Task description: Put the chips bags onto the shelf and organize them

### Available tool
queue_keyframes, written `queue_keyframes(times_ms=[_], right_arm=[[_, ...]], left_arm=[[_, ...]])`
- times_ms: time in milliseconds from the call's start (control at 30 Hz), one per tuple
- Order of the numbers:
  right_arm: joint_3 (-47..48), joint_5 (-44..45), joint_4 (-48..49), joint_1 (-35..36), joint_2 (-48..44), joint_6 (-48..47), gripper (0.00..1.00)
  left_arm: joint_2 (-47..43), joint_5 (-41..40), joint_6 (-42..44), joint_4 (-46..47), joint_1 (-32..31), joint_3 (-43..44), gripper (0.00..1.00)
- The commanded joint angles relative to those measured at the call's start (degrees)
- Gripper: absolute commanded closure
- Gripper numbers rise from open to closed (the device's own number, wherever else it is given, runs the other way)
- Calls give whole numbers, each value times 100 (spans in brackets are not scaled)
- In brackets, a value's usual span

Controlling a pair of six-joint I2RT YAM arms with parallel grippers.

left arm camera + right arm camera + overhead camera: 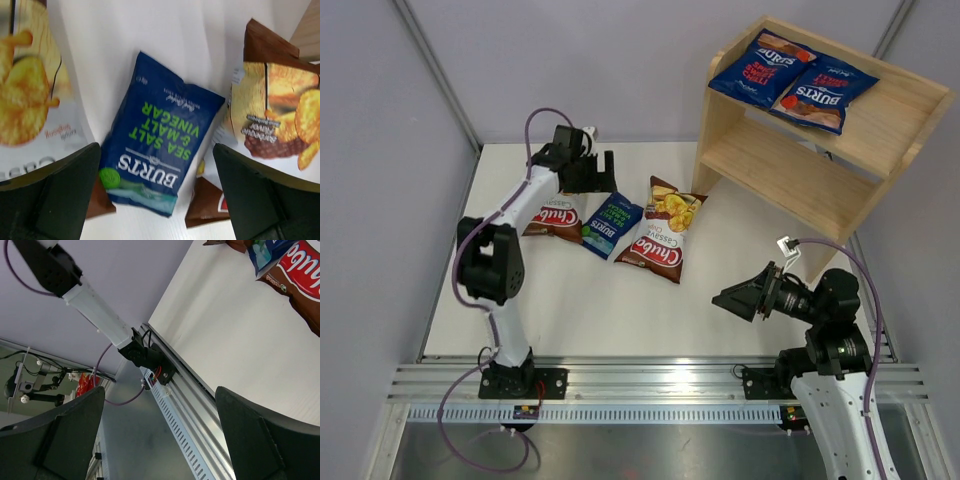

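Left gripper [596, 178] jaws spread wide, empty; small blue bag [157, 145] lies flat, centred beneath and between them, with larger brown bags [275, 115] outside each jaw. Bag is probably light, puffy, slick, with fragile contents, so pinch gently across its narrow middle. Right gripper [728, 298] likewise wide, empty.
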Motion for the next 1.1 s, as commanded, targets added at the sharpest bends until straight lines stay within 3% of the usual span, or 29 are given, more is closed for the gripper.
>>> queue_keyframes(times_ms=[0, 233, 500, 700, 800, 900, 967, 1067], right_arm=[[78, -258, 305, -4, -276, 138, 1], [-10, -248, 323, -4, -1093, 384, 1], [104, -178, 120, -4, -1120, 287, 0], [140, -108, 24, -13, -1024, 190, 1], [113, -82, 76, -13, -1015, 217, 1], [122, -64, 94, -13, -989, 217, 1], [122, -55, 94, -13, -962, 217, 0], [96, -11, 173, -4, -945, 243, 1]], left_arm=[[685, 371, 641, -582, 34, 1068, 1], [1890, 1292, 1336, -1565, 202, 2238, 8], [2382, 1110, 1354, -1725, 272, 2257, 8], [2795, 1434, 1406, -1901, 298, 2539, 8], [2848, 1583, 1406, -1927, 316, 2530, 17], [2875, 1671, 1380, -1997, 351, 2539, 37], [2858, 1680, 1310, -1989, 360, 2504, 58], [2665, 1707, 1047, -1753, 369, 2223, 63]])
